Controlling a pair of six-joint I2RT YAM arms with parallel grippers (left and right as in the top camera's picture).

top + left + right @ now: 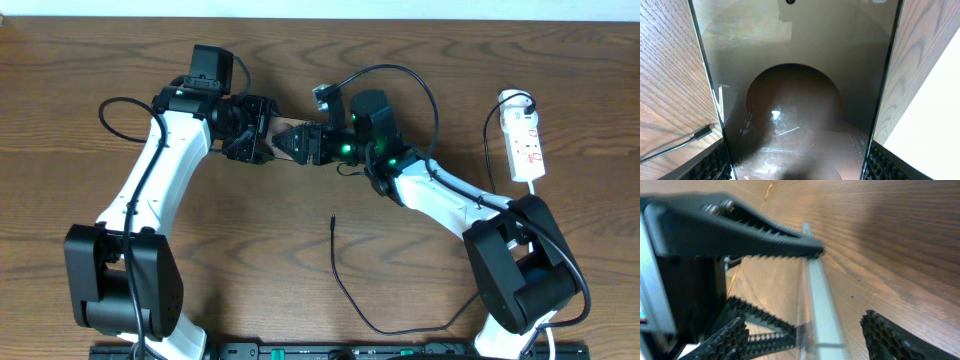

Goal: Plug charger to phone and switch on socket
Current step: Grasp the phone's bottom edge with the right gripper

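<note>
While my left gripper (262, 140) is clamped across the phone (283, 128), the right gripper (298, 143) faces it from the other side, so the two meet nose to nose at mid-table (80, 60). On my left wrist feed the phone (795, 100) fills the frame. Its glassy face shows the brown oval, and my toothed fingers (719, 161) press against its two long edges at the bottom corners. My right wrist feed shows the phone (815, 305) edge-on as a thin pale strip standing between the jaws of the right gripper (842, 287). The jaws are spread apart. Their fingertips, at the bottom left and right, both sit clear of the phone, so this hand straddles the phone without pinching it. Overhead, the charger (345, 285) lies loose on the wood, nearer the arm bases. Its slim plug tip points up toward the grippers but is well apart from the phone and from both hands. I see the socket (526, 145) off at the table's right side, far from either gripper.
</note>
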